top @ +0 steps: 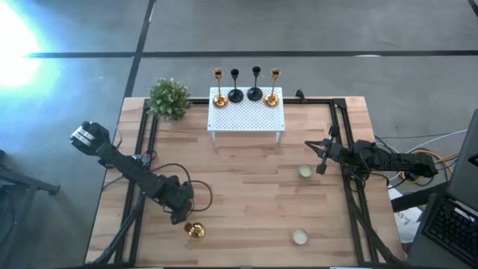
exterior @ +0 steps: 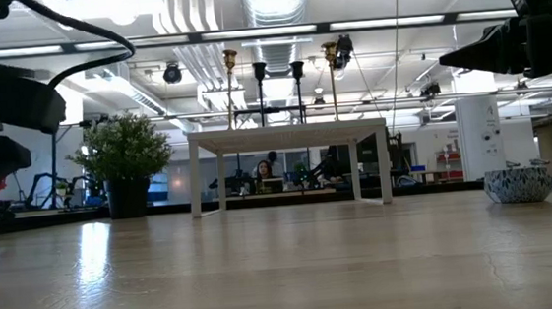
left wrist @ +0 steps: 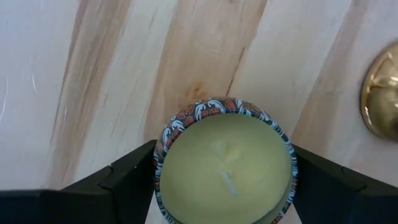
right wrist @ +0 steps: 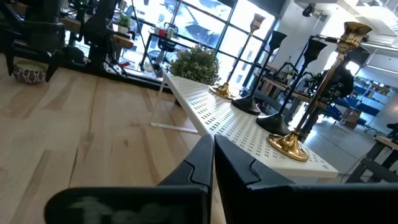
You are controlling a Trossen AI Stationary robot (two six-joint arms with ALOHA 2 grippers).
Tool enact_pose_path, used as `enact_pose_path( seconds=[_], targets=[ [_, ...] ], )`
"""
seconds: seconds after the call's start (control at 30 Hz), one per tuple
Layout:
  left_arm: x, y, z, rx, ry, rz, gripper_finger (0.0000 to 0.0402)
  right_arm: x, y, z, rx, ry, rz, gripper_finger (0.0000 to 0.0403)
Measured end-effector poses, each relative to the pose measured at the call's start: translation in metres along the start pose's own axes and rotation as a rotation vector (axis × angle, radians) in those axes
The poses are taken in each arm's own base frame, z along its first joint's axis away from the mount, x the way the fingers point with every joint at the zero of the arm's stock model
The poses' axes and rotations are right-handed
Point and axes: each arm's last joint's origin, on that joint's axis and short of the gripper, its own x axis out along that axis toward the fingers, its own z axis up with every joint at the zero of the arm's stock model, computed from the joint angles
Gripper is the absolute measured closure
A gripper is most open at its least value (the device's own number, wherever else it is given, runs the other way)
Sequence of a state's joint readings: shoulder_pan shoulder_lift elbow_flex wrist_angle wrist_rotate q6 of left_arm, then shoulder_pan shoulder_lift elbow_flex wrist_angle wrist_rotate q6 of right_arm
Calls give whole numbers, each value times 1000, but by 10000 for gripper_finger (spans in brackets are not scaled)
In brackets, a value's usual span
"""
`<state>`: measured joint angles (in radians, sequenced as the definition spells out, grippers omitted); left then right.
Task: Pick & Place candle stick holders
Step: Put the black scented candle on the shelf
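Gripping a candle tin [left wrist: 225, 168] between wide jaws, the left gripper [left wrist: 224, 180] could knock the gold holder [top: 194, 230] beside it, while four candle stick holders [top: 245, 93] stand on the rack [top: 246, 118].

Right wrist view: closed gripper facing the rack.
The right gripper [right wrist: 211, 163] has its fingers pressed together. Four candle stick holders [right wrist: 291, 142], gold and black, stand on the white perforated rack [right wrist: 217, 115]; a potted plant [right wrist: 196, 64] sits beyond.
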<state>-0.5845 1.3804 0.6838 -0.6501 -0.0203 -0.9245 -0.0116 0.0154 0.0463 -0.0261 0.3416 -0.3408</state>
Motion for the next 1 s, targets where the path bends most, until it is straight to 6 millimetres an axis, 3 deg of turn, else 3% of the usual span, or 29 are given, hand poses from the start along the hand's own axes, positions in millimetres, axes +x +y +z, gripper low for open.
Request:
enact_pose_path(
  seconds=[0.7, 1.0],
  targets=[
    [-30, 31, 53, 118, 20, 50, 98, 0, 0, 0, 0, 0, 0, 394],
    [-62, 47, 87, 190, -48, 58, 98, 0, 0, 0, 0, 0, 0, 394]
  ],
)
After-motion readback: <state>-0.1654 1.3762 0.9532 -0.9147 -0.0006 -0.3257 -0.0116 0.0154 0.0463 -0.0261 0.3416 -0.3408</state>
